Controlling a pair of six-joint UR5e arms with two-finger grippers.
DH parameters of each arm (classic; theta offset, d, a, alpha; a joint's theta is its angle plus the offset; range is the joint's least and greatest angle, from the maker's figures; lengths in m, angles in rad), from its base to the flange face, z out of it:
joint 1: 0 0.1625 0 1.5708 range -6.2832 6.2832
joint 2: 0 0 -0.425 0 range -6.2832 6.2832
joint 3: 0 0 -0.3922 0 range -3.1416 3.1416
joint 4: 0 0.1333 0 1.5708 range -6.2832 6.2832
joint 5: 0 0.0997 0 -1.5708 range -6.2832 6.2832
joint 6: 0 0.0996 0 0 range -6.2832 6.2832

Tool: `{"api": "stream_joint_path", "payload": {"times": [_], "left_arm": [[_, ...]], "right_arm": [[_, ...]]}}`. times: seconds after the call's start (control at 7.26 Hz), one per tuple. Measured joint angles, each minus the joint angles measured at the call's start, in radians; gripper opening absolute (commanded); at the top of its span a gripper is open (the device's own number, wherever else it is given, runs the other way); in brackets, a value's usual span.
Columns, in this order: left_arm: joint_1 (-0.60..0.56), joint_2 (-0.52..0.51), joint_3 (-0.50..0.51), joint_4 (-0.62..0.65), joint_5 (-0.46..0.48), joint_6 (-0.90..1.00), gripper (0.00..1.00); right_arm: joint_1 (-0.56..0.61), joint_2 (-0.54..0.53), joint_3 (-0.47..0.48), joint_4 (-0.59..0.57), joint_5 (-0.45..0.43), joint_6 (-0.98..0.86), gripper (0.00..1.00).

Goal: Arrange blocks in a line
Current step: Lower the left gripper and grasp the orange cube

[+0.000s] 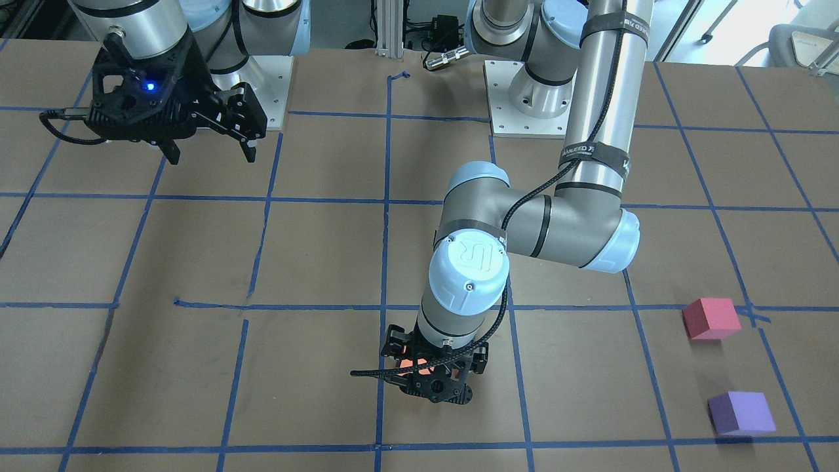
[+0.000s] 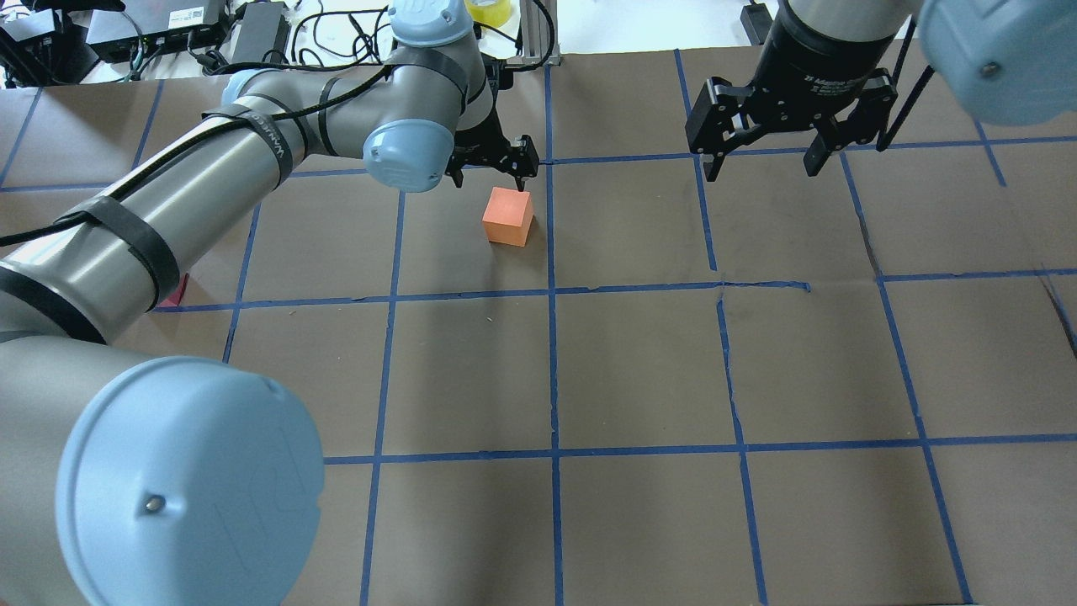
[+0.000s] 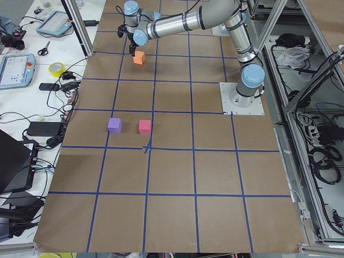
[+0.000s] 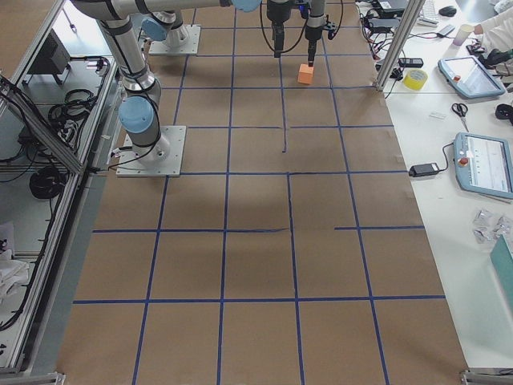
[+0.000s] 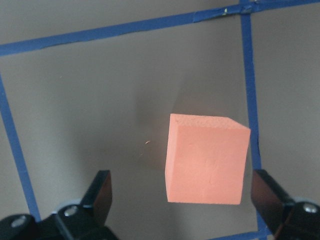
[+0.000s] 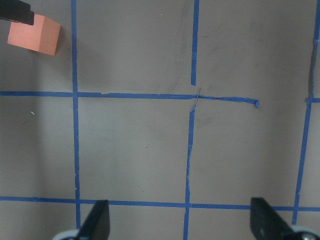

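Note:
The orange block [image 2: 507,216] sits on the table at the far middle, beside a blue tape line. My left gripper [image 2: 490,175] hangs open just above it. In the left wrist view the block [image 5: 207,160] lies between the spread fingers [image 5: 100,197], untouched. The red-pink block [image 1: 711,318] and the purple block [image 1: 741,413] rest apart on the robot's left side, the purple one farther from the robot. They also show side by side in the exterior left view, red-pink [image 3: 144,127] and purple [image 3: 114,125]. My right gripper [image 2: 761,168] is open and empty, held above the table.
The table [image 2: 639,370] is brown paper with a grid of blue tape lines. The left arm's long links [image 2: 210,194] stretch across the left half. Cables and gear [image 2: 202,25] lie beyond the far edge.

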State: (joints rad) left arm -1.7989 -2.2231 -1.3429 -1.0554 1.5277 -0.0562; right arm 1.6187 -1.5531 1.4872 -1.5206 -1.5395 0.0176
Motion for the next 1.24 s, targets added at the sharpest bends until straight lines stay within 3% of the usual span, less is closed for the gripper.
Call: {"api": "stream_joint_path", "payload": {"times": [0.55, 0.69, 0.83, 0.96, 1.1, 1.24], "left_arm": [[-0.013, -0.061, 0.007, 0.0, 0.003, 0.01, 1.0], [-0.014, -0.074, 0.007, 0.0, 0.004, 0.01, 0.74], [-0.015, -0.082, 0.007, 0.001, 0.004, 0.011, 0.33], [-0.015, -0.083, 0.006, 0.001, 0.005, 0.012, 0.18], [-0.016, -0.08, 0.006, 0.0, 0.009, 0.012, 0.18], [-0.016, -0.068, 0.005, -0.004, 0.031, 0.011, 0.31]], "right_arm": [[-0.003, -0.03, -0.001, -0.009, -0.002, 0.0, 1.0], [-0.002, -0.031, 0.001, -0.006, -0.003, -0.003, 1.0], [-0.002, -0.03, 0.002, -0.003, -0.004, -0.006, 1.0], [-0.002, -0.028, 0.002, -0.001, -0.004, -0.006, 1.0], [-0.002, -0.028, 0.002, -0.001, -0.005, -0.006, 1.0], [0.0, -0.027, 0.002, -0.001, -0.005, -0.005, 1.0]]}}
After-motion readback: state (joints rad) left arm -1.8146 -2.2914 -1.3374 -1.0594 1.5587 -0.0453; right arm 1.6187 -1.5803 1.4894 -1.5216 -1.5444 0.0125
